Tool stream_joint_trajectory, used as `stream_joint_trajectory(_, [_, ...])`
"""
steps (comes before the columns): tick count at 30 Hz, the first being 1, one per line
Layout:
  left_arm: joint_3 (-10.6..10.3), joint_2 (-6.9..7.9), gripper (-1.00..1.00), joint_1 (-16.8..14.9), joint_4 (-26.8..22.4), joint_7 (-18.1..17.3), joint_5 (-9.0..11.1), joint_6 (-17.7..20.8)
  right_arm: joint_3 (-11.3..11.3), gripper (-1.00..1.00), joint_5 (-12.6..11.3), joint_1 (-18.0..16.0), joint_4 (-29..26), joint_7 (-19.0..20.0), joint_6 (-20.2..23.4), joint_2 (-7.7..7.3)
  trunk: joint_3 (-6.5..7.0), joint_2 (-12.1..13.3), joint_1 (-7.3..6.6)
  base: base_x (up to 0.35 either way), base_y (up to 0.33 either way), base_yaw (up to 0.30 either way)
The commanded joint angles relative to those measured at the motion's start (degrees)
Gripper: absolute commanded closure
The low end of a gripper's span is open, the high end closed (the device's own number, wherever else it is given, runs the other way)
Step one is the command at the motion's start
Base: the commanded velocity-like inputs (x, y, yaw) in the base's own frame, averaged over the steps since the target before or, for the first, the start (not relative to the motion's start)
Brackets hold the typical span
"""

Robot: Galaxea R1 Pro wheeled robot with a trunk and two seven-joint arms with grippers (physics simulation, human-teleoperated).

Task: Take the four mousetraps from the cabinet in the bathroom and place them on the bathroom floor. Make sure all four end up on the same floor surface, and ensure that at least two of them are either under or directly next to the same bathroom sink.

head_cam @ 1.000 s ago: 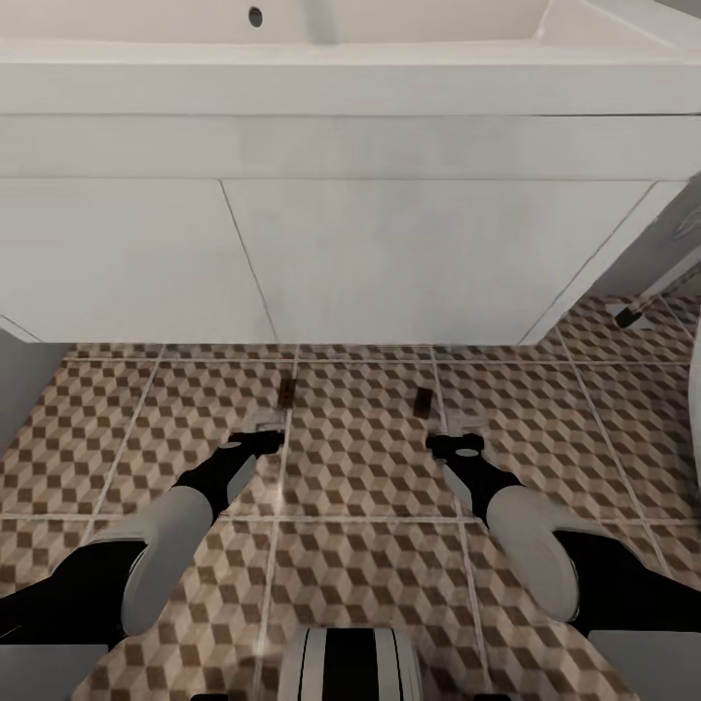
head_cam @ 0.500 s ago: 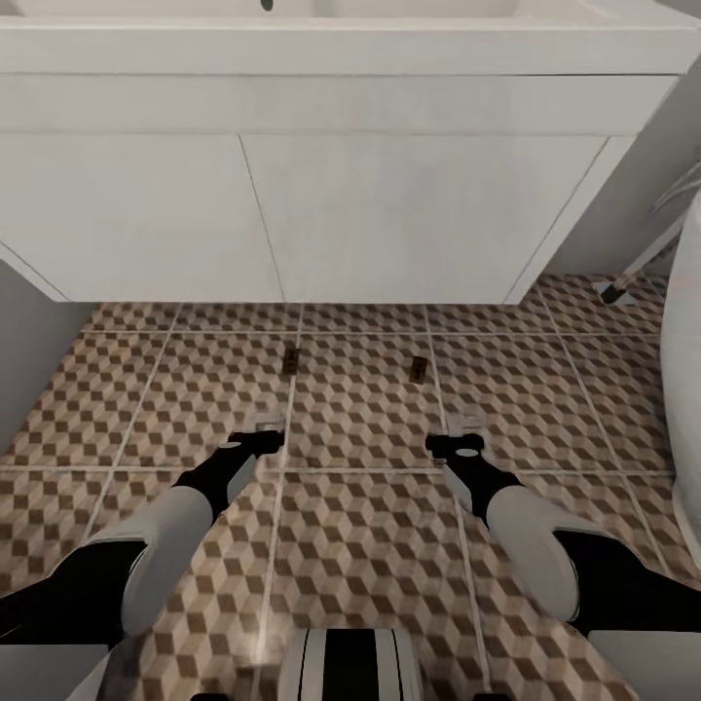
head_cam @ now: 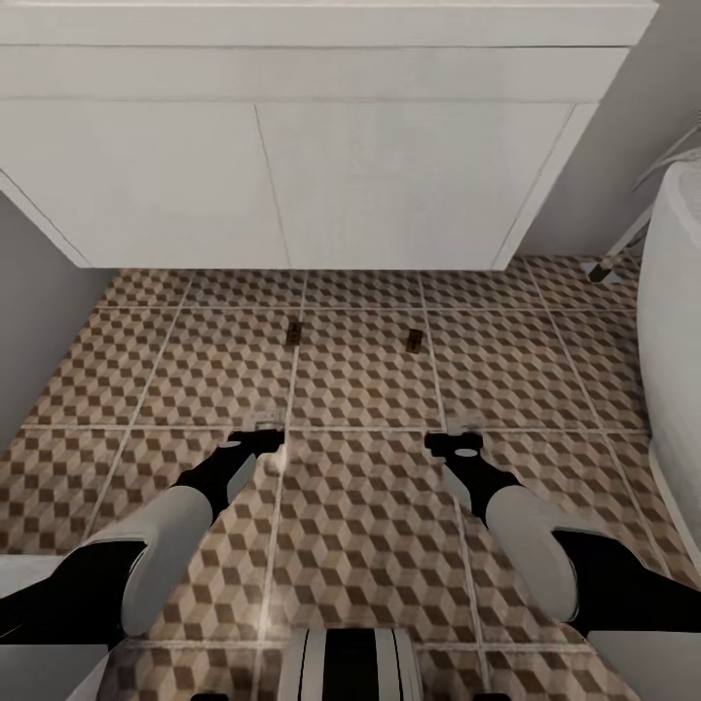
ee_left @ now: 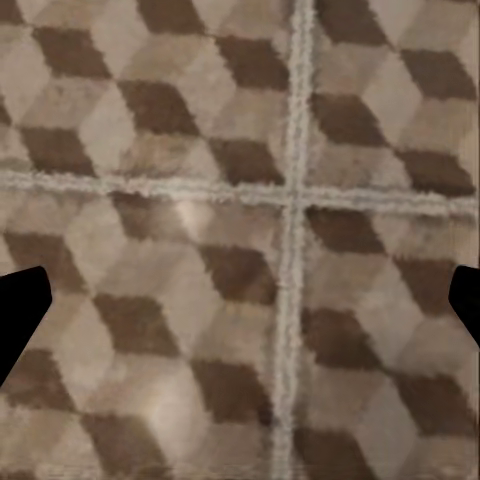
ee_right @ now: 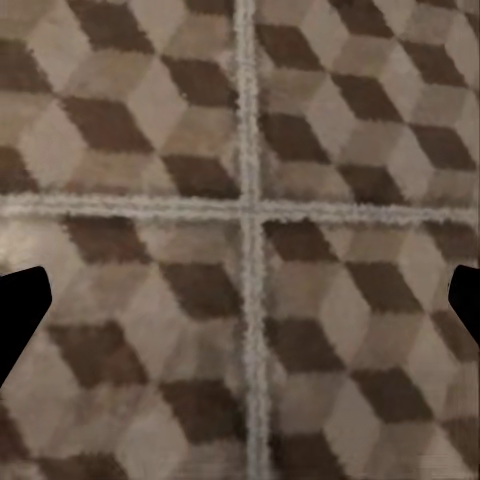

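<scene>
A: How many traps are down?

B: Two that I can see. In the head view one trap (head_cam: 293, 332) lies left of centre and another trap (head_cam: 414, 340) right of centre, both flat on the floor (head_cam: 360, 506), just in front of the white vanity (head_cam: 292, 185) that runs across the top of the frame. They are apart from each other and close to the vanity's foot, so I judge the "two next to the sink" condition looks met. The basin itself is out of frame above.

A: And the other two?

B: Not visible here, and neither is the cabinet. I'd say half the job remains: two more to fetch and lay on this tiled surface.

A: Are the hands carrying anything?

B: No. The left gripper (head_cam: 265, 429) and right gripper (head_cam: 458, 433) hang low over the tiles in the lower middle of the head view, well short of the traps. In each wrist view the dark fingertips (ee_left: 22, 318) sit at opposite edges, with only cube-patterned tile and grout lines between them; the right fingertips (ee_right: 22, 305) look the same. Both are spread wide and empty.

A: Anything else nearby?

B: A white curved fixture (head_cam: 672, 321) at the right edge; I can't tell what it is.
</scene>
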Motion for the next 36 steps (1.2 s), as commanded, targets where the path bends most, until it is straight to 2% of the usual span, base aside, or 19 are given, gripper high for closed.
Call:
stream_joint_trajectory(1, [0.4,-0.04,-1.00,0.0,-0.2,0.1,-0.1,0.3,-0.5,-1.00,0.5,0.0,0.1,-0.1,-0.3,0.04,-0.03,0.0,-0.04,-0.298,0.000,0.000])
stream_joint_trajectory(11, [0.5,-0.12,-1.00,0.0,-0.4,0.1,-0.1,-0.5,-0.4,-1.00,0.5,0.0,0.0,0.1,-1.5,0.03,-0.03,0.0,-0.04,-0.139,0.000,0.000])
stream_joint_trajectory(36, [0.5,-0.18,-1.00,0.0,-0.5,0.2,-0.3,-0.9,-0.3,-1.00,0.6,0.0,0.1,0.4,-2.2,0.07,-0.03,0.0,-0.04,-0.008,0.000,0.000])
